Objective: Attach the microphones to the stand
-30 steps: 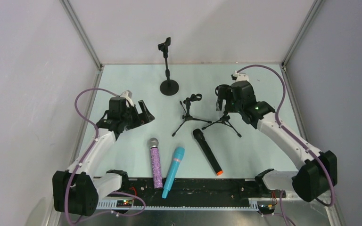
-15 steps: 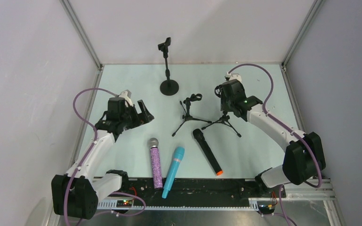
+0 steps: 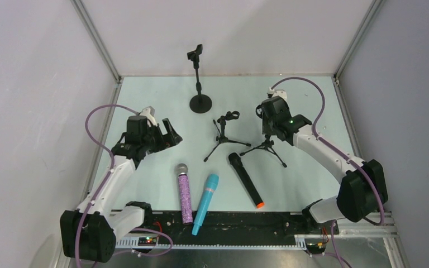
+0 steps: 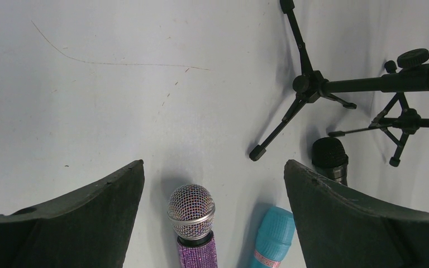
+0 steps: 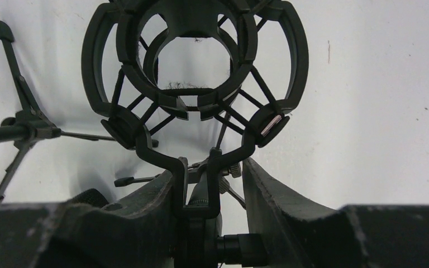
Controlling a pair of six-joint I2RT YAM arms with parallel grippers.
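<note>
Across the pale green counter (image 3: 313, 95), all three microphones lie untouched near the front edge. The change is on the right. The right gripper (image 5: 206, 167) has swung in over the shock-mount tripod (image 3: 265, 146), and its jaws, wide a moment ago, are now drawn in on the neck under the ring. I take that as steadying the stand for loading; nothing is attached yet.

The left gripper (image 4: 213, 163) hovers with jaws wide apart above the purple microphone (image 3: 185, 192). That one lies nearly straight front to back, mesh head away from the arms. The cyan microphone (image 3: 205, 202) just beside it tips its head slightly right. The black microphone (image 3: 246, 180) runs diagonally, head far-left, orange end near-right.
</note>
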